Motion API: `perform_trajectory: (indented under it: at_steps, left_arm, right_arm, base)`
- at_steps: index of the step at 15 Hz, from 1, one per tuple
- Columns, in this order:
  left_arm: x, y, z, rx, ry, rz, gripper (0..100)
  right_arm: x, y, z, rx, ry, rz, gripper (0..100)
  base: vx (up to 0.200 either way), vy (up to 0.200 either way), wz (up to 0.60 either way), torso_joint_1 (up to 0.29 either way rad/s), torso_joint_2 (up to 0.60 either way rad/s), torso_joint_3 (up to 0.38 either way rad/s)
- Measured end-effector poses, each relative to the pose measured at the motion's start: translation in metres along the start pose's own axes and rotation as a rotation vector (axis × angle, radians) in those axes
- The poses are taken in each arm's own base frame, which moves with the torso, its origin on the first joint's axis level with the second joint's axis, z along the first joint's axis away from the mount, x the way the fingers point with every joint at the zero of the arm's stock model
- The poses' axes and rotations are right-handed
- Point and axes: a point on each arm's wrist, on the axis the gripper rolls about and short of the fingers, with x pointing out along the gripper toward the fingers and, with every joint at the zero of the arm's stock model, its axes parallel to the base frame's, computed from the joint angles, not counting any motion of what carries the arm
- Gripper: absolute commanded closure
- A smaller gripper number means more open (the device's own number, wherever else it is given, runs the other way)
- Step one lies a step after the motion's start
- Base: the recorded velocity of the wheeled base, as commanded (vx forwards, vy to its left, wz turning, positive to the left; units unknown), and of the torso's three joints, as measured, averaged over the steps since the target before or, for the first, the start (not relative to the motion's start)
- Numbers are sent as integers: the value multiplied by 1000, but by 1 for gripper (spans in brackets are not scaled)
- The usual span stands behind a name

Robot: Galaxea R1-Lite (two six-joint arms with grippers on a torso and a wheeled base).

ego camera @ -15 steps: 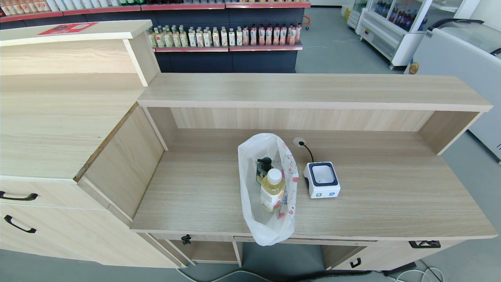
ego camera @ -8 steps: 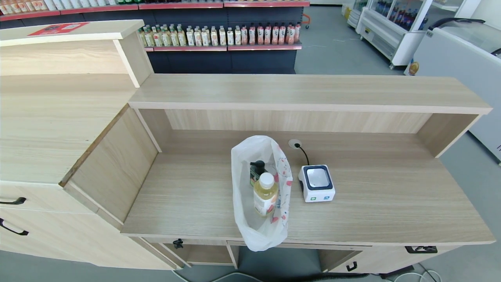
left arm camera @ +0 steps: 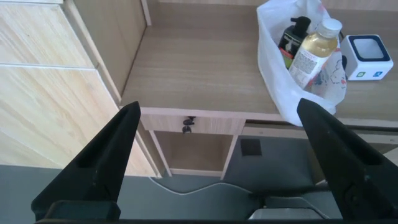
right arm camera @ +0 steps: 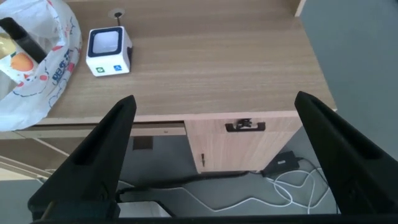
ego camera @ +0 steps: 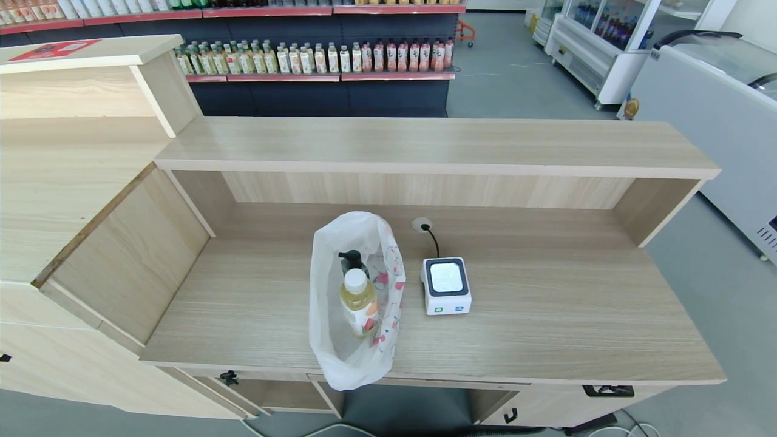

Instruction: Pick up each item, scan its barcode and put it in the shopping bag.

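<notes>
Shopping bag [ego camera: 322, 321], crinkly white plastic, bottles [ego camera: 358, 300] inside, left tool [left arm camera: 217, 109], right tool [right arm camera: 214, 99] both splayed wide

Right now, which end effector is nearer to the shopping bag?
Left, probably. The left end effector hangs short of the counter, the shopping bag just ahead on its right. The right end effector hangs back too, with the scanner between it and the bag.

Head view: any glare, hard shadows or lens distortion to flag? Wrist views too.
Head view: scanner window reflects white glare; counter edges splay outward, wide-angle look; light even, soft shade under the upper shelf. Left wrist view: counter top evenly lit, dark below its front edge. Right wrist view: scanner window shows pale reflection too.
</notes>
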Motion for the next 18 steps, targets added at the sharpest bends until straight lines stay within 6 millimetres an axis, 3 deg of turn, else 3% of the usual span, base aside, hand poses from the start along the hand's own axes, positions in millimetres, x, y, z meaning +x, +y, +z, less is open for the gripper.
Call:
perform_trajectory:
  at_steps: [12, 16, 17, 18]
  left_arm:
    - [0, 0, 0, 1, 4, 0, 0]
    - [0, 0, 0, 0, 1, 0, 0]
    - [0, 0, 0, 0, 1, 0, 0]
    - [0, 0, 0, 0, 1, 0, 0]
  right_arm:
    - [0, 0, 0, 0, 1, 0, 0]
    - [0, 0, 0, 1, 2, 0, 0]
    - [0, 0, 0, 2, 2, 0, 100]
    - [0, 0, 0, 6, 2, 0, 100]
  base:
    - [183, 0, 0, 6, 1, 1]
    - [0, 0, 0, 0, 0, 0]
    - [0, 0, 0, 0, 0, 0]
    - [0, 0, 0, 0, 0, 0]
